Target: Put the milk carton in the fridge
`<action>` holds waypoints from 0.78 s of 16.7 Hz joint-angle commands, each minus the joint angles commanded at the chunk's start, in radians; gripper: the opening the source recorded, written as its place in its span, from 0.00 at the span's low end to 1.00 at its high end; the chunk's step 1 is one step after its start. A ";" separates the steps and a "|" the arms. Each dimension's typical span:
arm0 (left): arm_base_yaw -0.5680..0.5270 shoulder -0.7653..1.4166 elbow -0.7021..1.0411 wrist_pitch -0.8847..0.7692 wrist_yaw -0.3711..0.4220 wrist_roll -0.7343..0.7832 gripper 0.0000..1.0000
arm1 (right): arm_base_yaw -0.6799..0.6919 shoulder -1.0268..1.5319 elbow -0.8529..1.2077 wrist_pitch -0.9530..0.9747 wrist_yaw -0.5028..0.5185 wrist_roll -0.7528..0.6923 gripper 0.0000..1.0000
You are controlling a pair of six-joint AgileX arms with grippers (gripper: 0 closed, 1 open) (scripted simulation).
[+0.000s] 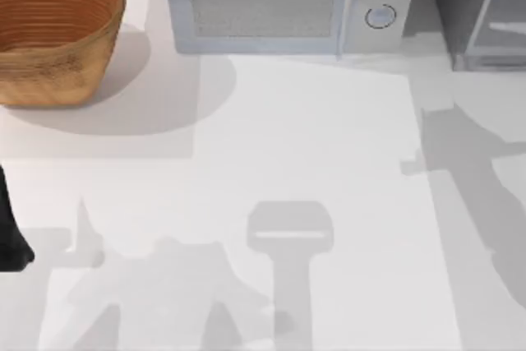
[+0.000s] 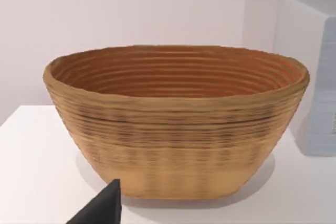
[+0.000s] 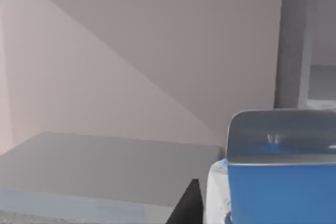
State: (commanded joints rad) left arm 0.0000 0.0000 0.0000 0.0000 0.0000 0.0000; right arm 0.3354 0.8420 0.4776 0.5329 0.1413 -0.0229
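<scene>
Right arm's got the job here. The milk carton (image 3: 278, 182) sits right up against the right wrist camera, blue side toward the lens. It's high enough that the flat grey top of the microwave (image 3: 105, 166) lies below it, so I'd say it's off the table (image 1: 312, 137) and carried. One dark finger (image 3: 188, 205) is pressed at the carton's side, which tells me the right gripper (image 3: 252, 211) is closed on it rather than spread wide.

The fridge (image 3: 294, 40) stands just beyond the carton in that view. From above, it's at the far right corner of the table, right of the microwave.

Handling-wise, I figure a small carton like this is light but a bit squashy. The walls would dent under a hard squeeze, and the printed faces look slick. I'd hold it across two flat sides around the middle, below the folded top, and keep it upright going in.

The left gripper (image 2: 102, 208) is parked at the near left, facing the wicker basket (image 2: 176, 124) at the far left. Wide or narrow, I can't tell.
</scene>
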 joint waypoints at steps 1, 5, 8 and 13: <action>0.000 0.000 0.000 0.000 0.000 0.000 1.00 | -0.035 -0.124 -0.045 -0.055 -0.019 -0.001 0.00; 0.000 0.000 0.000 0.000 0.000 0.000 1.00 | -0.176 -0.523 -0.228 -0.262 -0.072 0.007 0.00; 0.000 0.000 0.000 0.000 0.000 0.000 1.00 | -0.266 -0.717 -0.365 -0.411 -0.109 0.011 0.00; 0.000 0.000 0.000 0.000 0.000 0.000 1.00 | -0.335 -0.842 -0.478 -0.533 -0.141 0.023 0.00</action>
State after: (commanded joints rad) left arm 0.0000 0.0000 0.0000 0.0000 0.0000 0.0000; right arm 0.0000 0.0000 0.0000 0.0000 0.0000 0.0000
